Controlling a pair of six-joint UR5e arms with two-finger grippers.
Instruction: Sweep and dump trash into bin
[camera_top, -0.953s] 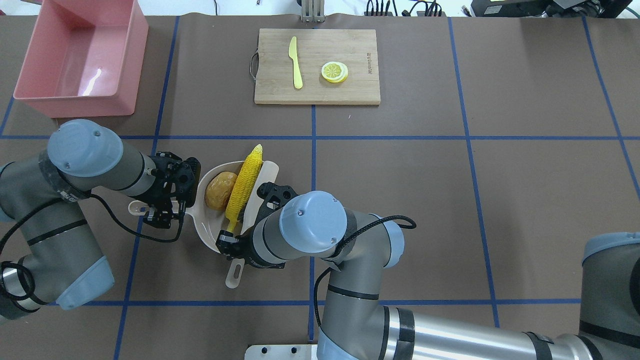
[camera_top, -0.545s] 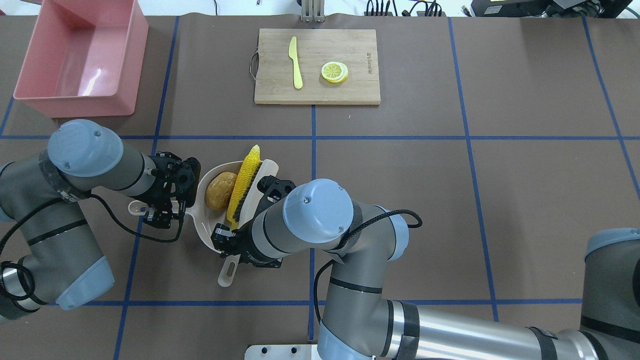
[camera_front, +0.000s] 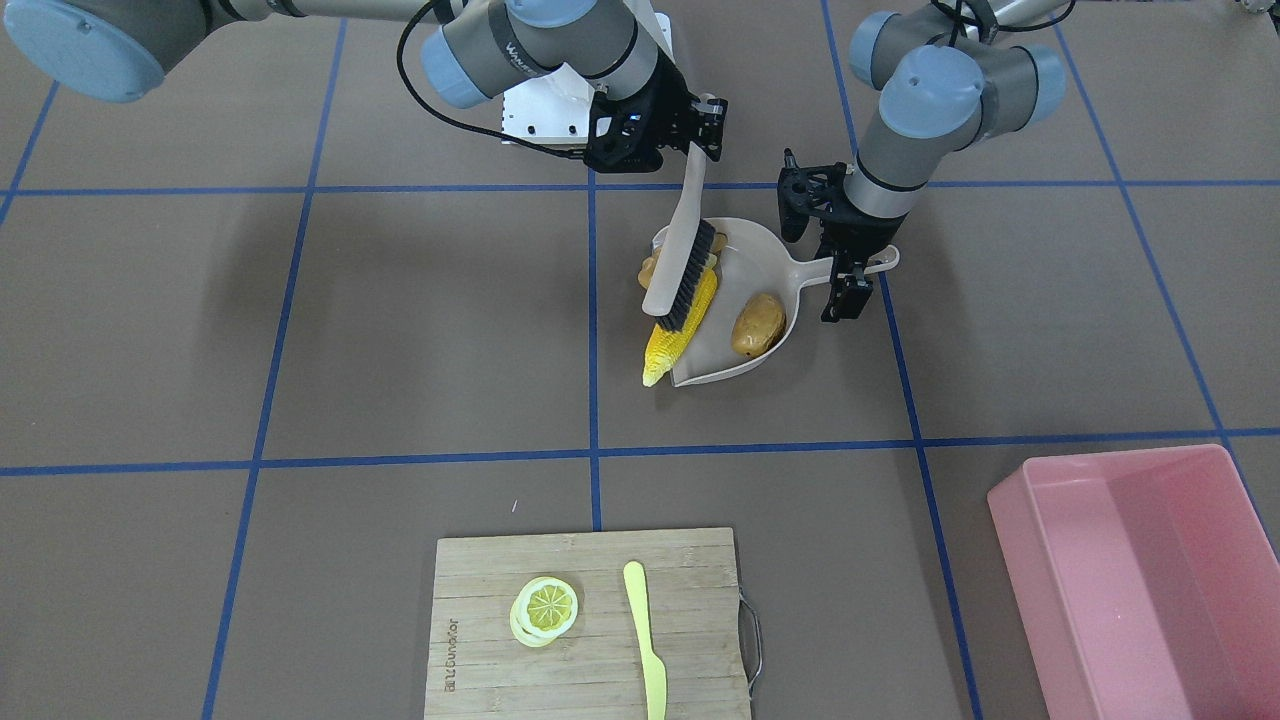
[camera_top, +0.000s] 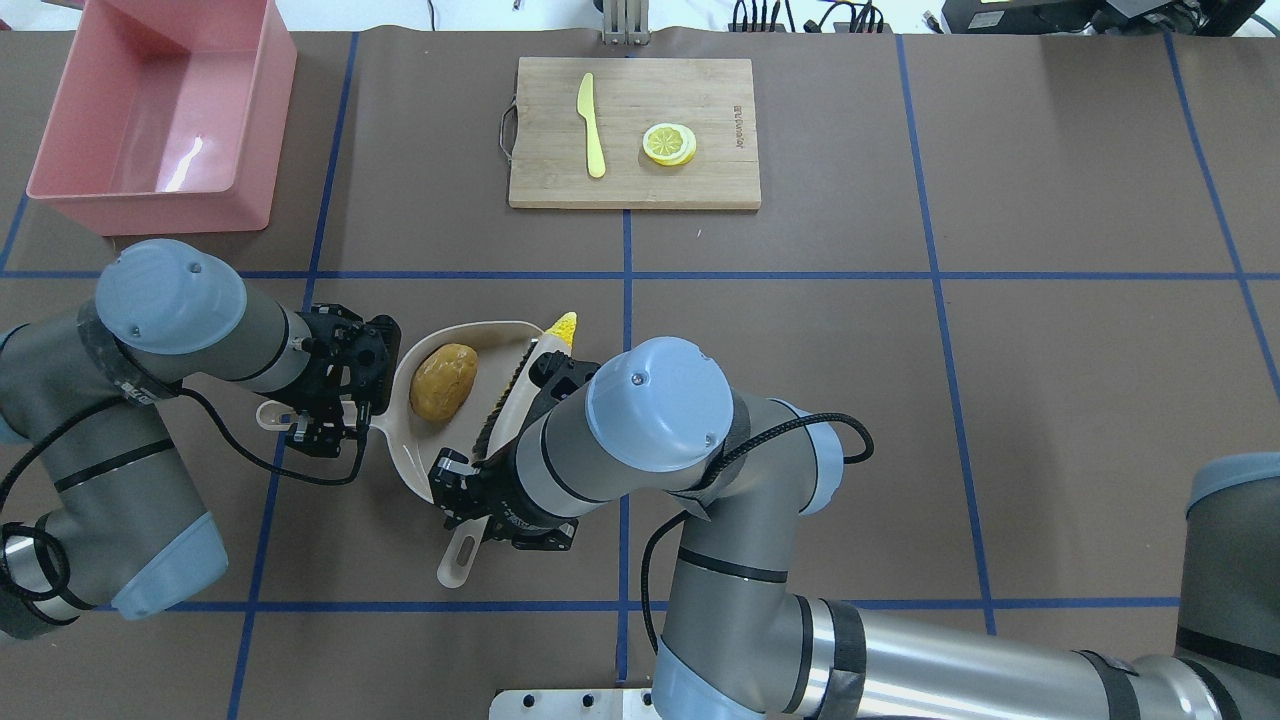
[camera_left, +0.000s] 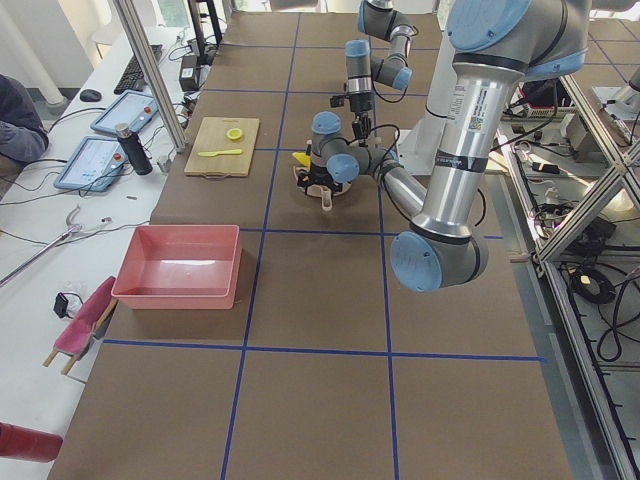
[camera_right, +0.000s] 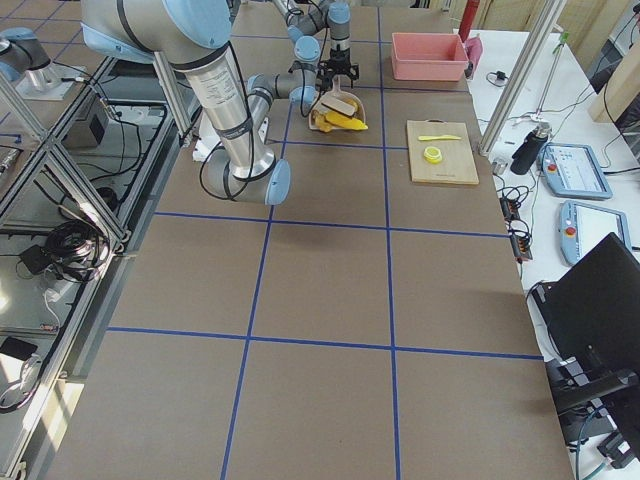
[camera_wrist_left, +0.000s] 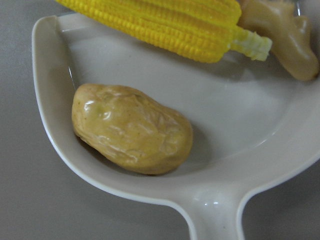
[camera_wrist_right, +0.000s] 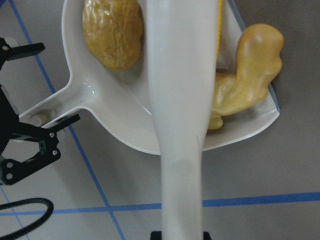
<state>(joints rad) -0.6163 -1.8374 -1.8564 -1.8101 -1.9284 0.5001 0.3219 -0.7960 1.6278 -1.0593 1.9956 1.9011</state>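
The beige dustpan (camera_front: 762, 250) lies mid-table. The brown potato (camera_front: 758, 323) lies in it and shows in the overhead view (camera_top: 443, 381). The yellow corn cob (camera_front: 680, 330) lies along the pan's open side, its tip (camera_top: 562, 328) past the lip. The tan ginger root (camera_wrist_right: 247, 75) sits at the pan's back beside the corn. My left gripper (camera_front: 845, 285) is open at the dustpan handle. My right gripper (camera_front: 700, 130) is shut on a beige brush (camera_front: 680, 250) whose bristles are above the corn. The pink bin (camera_top: 150, 212) stands at the far left.
A wooden cutting board (camera_top: 700, 180) at the far middle carries a pale yellow knife (camera_top: 592, 125) and a lemon slice (camera_top: 668, 143). The bin (camera_front: 1010, 500) shows no contents. Blue tape lines cross the brown table.
The right arm and brush have risen. The corn has moved from the pan's middle to its right edge. The left arm and potato have not moved.
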